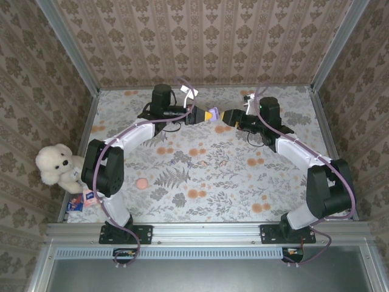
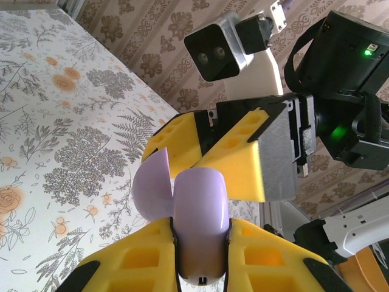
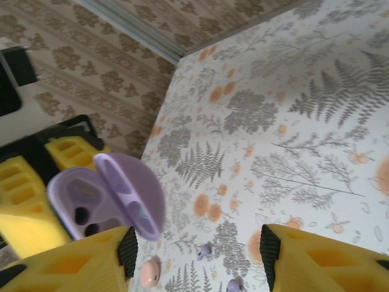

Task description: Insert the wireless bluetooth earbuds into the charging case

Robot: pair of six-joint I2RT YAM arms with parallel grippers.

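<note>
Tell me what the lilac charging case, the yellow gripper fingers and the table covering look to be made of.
Charging case: probably smooth hard plastic, with a soft sheen on its rounded shell.
Yellow fingers clamping it: matte rigid plastic, likely printed, judging by the blocky recessed pockets.
Table covering: a flat printed sheet, paper or vinyl; its fern and flower pattern lies without folds.

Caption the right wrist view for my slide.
Left gripper holds the open lilac charging case facing the open right gripper, earbuds on the table.
</note>
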